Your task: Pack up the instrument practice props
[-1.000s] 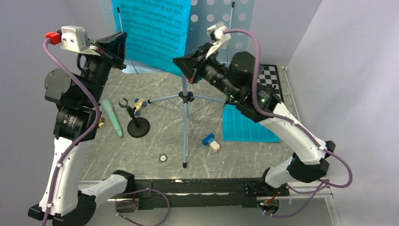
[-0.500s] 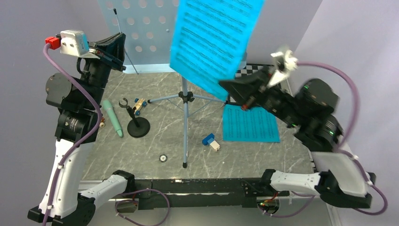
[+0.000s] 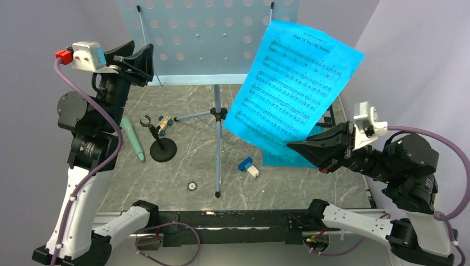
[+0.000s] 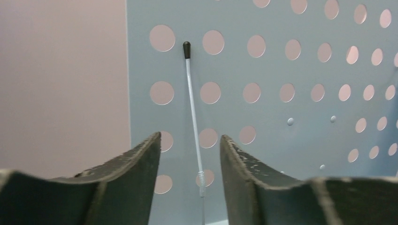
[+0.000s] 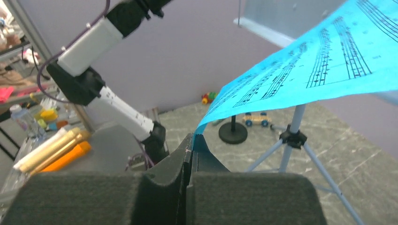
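Right claw [image 3: 289, 145]: clamped on one cyan sheet-music page [image 3: 294, 83], held aloft. Left claw [image 4: 190, 138]: fingers apart, facing music stand [image 3: 210, 39] desk. On bench [image 3: 188, 160]: second page [image 3: 274, 159], microphone [image 3: 133, 138], mic stand [image 3: 162, 149].

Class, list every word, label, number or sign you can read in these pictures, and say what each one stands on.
Title line atop the cyan sheet-music page held by the right gripper: too small and blurred to read.
Staves on that page: music notation, no legible words.
Second page lying on the table: print too small to read.
Nothing else bears readable text.
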